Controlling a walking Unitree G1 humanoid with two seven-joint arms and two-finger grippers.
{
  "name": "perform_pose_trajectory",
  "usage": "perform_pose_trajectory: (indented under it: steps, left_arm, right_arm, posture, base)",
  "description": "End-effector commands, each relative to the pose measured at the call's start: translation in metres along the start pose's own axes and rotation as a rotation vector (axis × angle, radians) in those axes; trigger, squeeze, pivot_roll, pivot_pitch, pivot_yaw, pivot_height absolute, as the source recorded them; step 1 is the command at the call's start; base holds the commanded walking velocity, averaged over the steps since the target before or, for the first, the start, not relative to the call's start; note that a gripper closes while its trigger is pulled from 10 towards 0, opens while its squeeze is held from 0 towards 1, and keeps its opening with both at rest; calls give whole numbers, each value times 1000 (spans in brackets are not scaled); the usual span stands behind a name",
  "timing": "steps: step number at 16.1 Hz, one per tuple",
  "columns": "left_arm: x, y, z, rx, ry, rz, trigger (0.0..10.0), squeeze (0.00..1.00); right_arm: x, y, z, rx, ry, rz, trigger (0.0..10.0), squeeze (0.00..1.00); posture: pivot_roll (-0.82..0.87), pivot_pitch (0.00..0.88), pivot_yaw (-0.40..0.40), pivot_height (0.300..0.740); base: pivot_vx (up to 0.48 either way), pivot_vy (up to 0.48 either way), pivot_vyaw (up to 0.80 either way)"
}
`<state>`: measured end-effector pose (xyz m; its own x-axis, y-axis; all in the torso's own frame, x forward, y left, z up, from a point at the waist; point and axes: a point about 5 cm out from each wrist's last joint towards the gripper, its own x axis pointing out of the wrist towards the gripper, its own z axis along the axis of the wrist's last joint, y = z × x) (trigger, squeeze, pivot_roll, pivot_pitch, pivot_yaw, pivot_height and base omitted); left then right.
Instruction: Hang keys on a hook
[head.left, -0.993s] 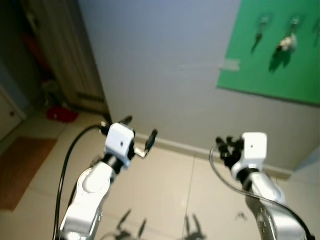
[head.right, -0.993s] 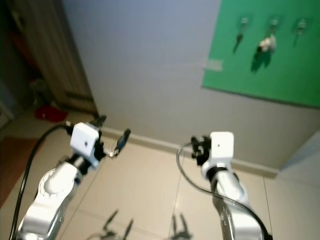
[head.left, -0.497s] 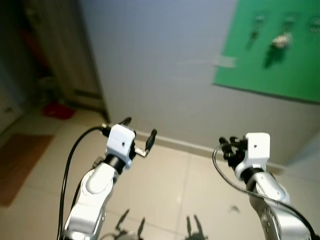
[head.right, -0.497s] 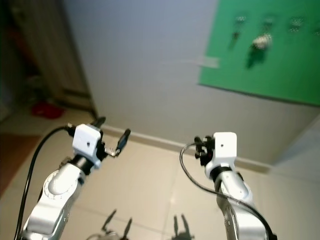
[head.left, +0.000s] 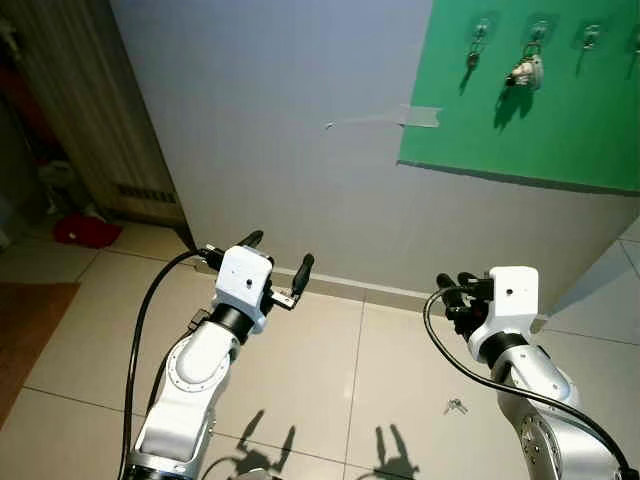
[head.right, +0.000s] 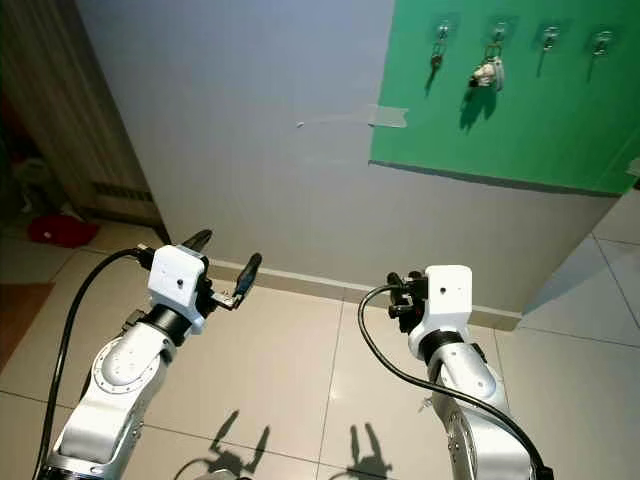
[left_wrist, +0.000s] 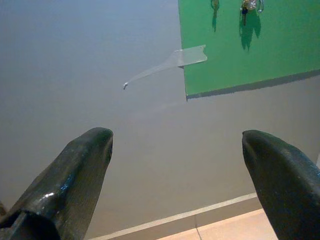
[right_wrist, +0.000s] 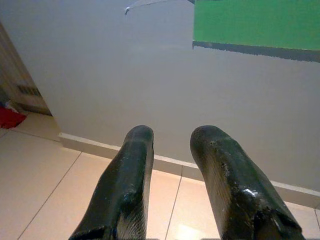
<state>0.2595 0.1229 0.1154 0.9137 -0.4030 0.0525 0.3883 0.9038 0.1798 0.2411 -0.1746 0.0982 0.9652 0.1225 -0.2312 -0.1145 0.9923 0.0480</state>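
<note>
Left eye view: green board (head.left: 540, 110) on wall (head.left: 290, 110), row of hooks (head.left: 535, 28) along its top. Left gripper (head.left: 275, 255) raised, fingers spread wide, empty. Right gripper (head.left: 452, 293) raised, fingers narrowly parted, empty. Keys (head.left: 456, 405) on floor tile (head.left: 400, 400), below right gripper, nearer that arm; long axis unclear.

Green board (head.left: 540, 110) on grey wall (head.left: 290, 120); beige floor tiles (head.left: 300, 370); red obj (head.left: 88, 231), maybe cloth.

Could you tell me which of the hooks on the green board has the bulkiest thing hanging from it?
The second hook from the left on the green board: a pale, chunky keychain hangs there. The leftmost hook carries one slim dark key.
</note>
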Motion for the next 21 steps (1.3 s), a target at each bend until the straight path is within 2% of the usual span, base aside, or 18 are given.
perform_pose_trajectory:
  steps: [1, 6, 9, 12, 14, 15, 18, 20, 21]
  left_arm:
    - [2, -1, -1, 13, 1, -1, 10000, 0]
    - [-3, 7, -5, 16, 16, 25, 10000, 0]
    - [-12, 8, -4, 4, 14, 88, 10000, 0]
    - [-8, 6, -5, 5, 12, 107, 10000, 0]
    - [1, 4, -5, 0, 4, 84, 10000, 0]
    - [1, 4, -5, 0, 4, 84, 10000, 0]
    - [17, 8, -4, 20, -3, 52, 10000, 0]
    - [21, 9, -4, 27, 0, 48, 10000, 0]
    - [24, 8, -6, 8, 2, 60, 10000, 0]
  right_arm:
    - [1, -3, 6, -16, -24, -6, 10000, 0]
    - [6, 6, 9, -25, -43, 19, 10000, 0]
    - [14, 11, 15, -21, -56, 66, 10000, 0]
    - [18, 7, 17, -24, -58, 64, 10000, 0]
    - [15, 0, 23, -19, -90, 19, 10000, 0]
    - [15, 0, 23, -19, -90, 19, 10000, 0]
    - [8, -11, 28, -12, -120, -44, 10000, 0]
    - [6, -12, 31, -13, -131, -58, 10000, 0]
    - [2, -15, 35, -12, -151, -77, 10000, 0]
  posture:
    - [-82, 0, 0, 740]
    - [-51, 0, -17, 740]
    - [-16, 0, -55, 740]
    - [-26, 0, -64, 740]
    - [-88, 0, -15, 740]
    - [-88, 0, -15, 740]
    - [-130, 0, 33, 740]
    - [-152, 0, 48, 740]
    - [-182, 0, 59, 740]
  base:
    - [0, 0, 0]
    - [0, 0, 0]
    - [0, 0, 0]
    - [0, 0, 0]
    - [0, 0, 0]
    - [0, 0, 0]
    - [0, 0, 0]
    - [0, 0, 0]
    - [0, 0, 0]
